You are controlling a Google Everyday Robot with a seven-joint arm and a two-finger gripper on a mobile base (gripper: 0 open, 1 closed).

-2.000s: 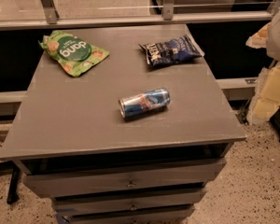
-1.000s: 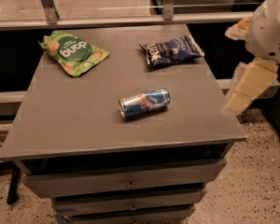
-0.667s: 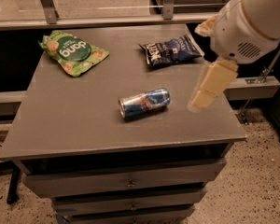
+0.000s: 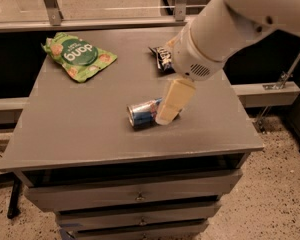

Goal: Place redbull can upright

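Note:
The redbull can (image 4: 142,113) lies on its side near the middle of the grey table top (image 4: 90,119), its silver end facing left. It is blue and silver with red marks. My gripper (image 4: 170,104) hangs from the big white arm (image 4: 225,29) that reaches in from the upper right. Its cream finger (image 4: 174,100) stands in front of the can's right half and hides it. I cannot tell whether it touches the can.
A green snack bag (image 4: 79,55) lies at the back left of the table. A dark blue snack bag (image 4: 162,58) lies at the back, partly hidden by the arm. Drawers (image 4: 135,196) sit under the top. A metal rail (image 4: 115,21) runs behind.
The arm has swung in from the right edge and leftward over the table. The gripper now stands over the can's right end. The can and both bags have not moved.

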